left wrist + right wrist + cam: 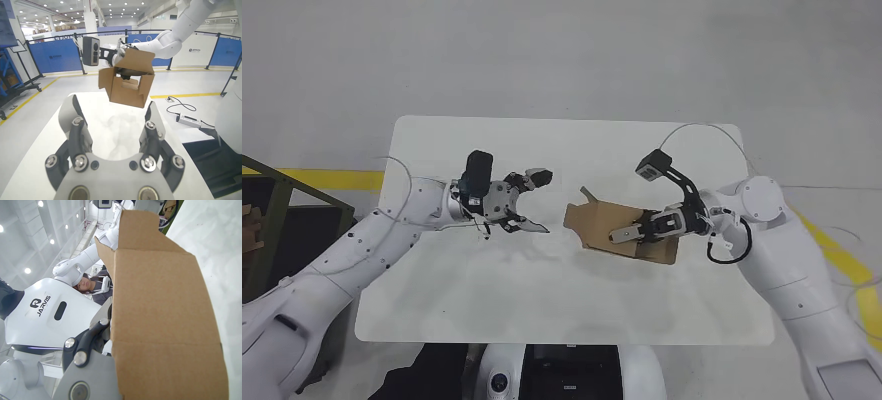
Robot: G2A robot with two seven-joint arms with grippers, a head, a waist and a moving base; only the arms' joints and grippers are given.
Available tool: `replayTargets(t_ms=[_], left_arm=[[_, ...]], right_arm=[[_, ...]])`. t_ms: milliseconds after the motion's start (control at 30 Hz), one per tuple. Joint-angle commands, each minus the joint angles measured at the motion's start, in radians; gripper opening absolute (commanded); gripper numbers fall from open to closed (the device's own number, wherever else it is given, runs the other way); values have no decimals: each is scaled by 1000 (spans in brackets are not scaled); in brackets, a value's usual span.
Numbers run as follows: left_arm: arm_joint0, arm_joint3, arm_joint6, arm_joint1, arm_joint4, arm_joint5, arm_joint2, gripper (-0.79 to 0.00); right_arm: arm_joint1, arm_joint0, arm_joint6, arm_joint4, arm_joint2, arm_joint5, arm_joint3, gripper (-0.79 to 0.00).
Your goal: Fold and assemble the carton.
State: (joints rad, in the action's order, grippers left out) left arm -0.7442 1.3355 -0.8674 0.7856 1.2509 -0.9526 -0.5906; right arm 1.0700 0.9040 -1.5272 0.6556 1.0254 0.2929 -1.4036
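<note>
A brown cardboard carton [617,228], partly unfolded with loose flaps, is held well above the white table [542,290], right of its centre. My right gripper [630,235] is shut on one carton wall; in the right wrist view one finger [103,321] presses the carton [162,313] from outside, while the other is hidden behind the cardboard. In the left wrist view the carton [128,89] hangs open-sided, facing my left gripper [113,103]. My left gripper [540,203] stands open and empty, a short gap left of the carton.
A dark green cart [272,210] stands off the table's left side beside a yellow floor line. A power adapter with cable [189,120] lies on the floor beyond the table. Bare tabletop lies in front of both arms.
</note>
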Motion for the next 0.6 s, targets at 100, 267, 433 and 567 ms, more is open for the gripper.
replayTargets(t_ms=[100, 267, 433, 567], left_arm=[[7, -44, 27, 13, -60, -27, -18, 0], [20, -78, 57, 35, -96, -38, -25, 0], [37, -107, 135, 67, -151, -4, -21, 0], [50, -133, 203, 96, -217, -7, -9, 0]], right_arm=[[2, -3, -5, -10, -17, -5, -6, -785], [7, -13, -9, -22, -49, -9, -13, -785], [15, -35, -9, -31, -98, -9, -12, -785], [19, -53, -9, -30, -128, -9, -4, -785]])
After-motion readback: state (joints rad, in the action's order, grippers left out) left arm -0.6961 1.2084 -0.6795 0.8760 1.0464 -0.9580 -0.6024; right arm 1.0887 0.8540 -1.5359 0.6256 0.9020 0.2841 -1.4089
